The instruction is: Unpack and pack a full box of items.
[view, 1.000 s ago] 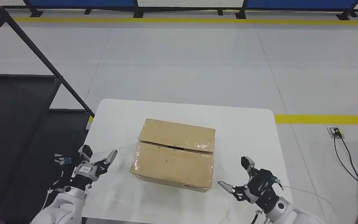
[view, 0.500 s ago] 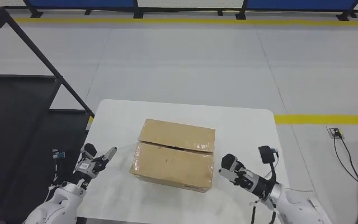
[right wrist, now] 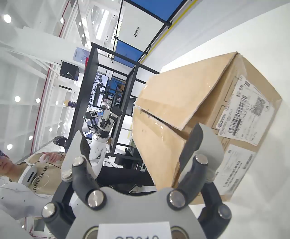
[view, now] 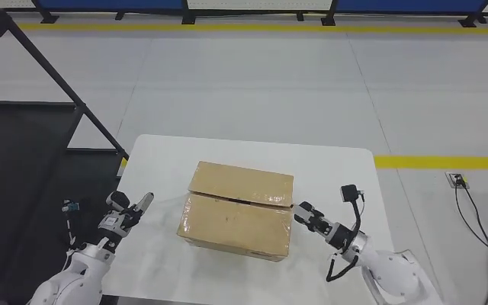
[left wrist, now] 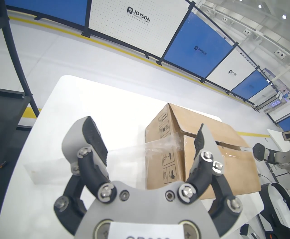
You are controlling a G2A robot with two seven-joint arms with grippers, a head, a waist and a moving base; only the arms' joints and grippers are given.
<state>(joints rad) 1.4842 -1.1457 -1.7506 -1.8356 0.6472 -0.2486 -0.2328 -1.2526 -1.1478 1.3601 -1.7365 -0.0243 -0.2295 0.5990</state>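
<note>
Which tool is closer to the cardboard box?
Right. The right tool sits open at one end of the cardboard box, close by the flap seam; the left tool stands off the opposite end, a strip of clear tape on the table between.

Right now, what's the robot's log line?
box: closed, on table | left gripper: open, beside box | right gripper: open, at box

Pale grey glossy floor (view: 252, 84). A yellow tape line (view: 229, 27) runs along the far edge, and a second yellow floor stripe (view: 431, 162) sits off to one side. Blue and white perforated partition panels (left wrist: 136, 25) on black feet fence the area. Black metal tube frame (view: 78, 107) stands beside a dark floor section (view: 30, 168). White rounded-corner table (view: 160, 164) is in the middle. White floor socket (view: 456, 180) has a black cable. Tall black open shelving rack (right wrist: 87, 74) stands farther back. White ceiling with round bright ceiling lamps (right wrist: 6, 18).
</note>
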